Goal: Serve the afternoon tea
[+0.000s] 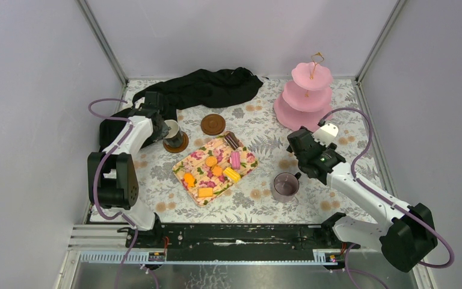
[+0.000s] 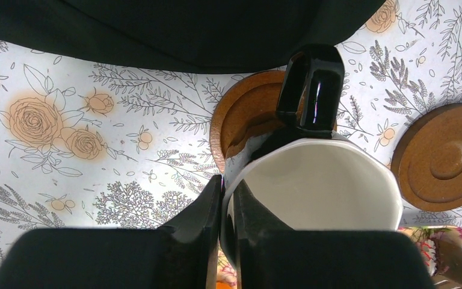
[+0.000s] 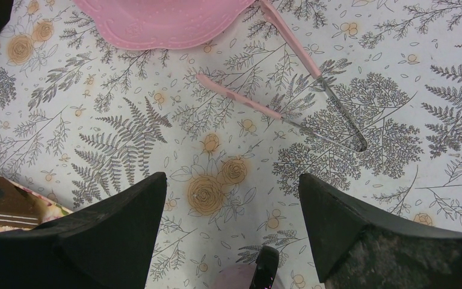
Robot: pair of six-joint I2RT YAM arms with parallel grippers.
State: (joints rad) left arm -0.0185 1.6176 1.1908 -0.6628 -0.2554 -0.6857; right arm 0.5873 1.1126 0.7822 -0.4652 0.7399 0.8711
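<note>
The cream-lined dark mug [image 1: 172, 132] stands on a round wooden coaster [image 1: 175, 144] at the left of the table. My left gripper [image 1: 167, 129] is shut on its rim. In the left wrist view my left gripper [image 2: 227, 183] has one finger inside the mug [image 2: 319, 186] and one outside, with the black handle pointing away. The mauve-grey mug [image 1: 285, 185] stands at the front right. My right gripper [image 1: 298, 144] hangs open beyond it; in the right wrist view my right gripper [image 3: 231, 180] holds nothing. Small orange, yellow, pink and brown cakes [image 1: 216, 168] lie on the floral napkin [image 1: 249, 162].
A pink three-tier stand [image 1: 305, 96] stands at the back right, with pink-handled tongs [image 3: 289, 90] lying beside it. A second wooden coaster [image 1: 213, 124] lies near the middle. A black cloth [image 1: 210, 87] is heaped at the back left. Grey walls close in the table.
</note>
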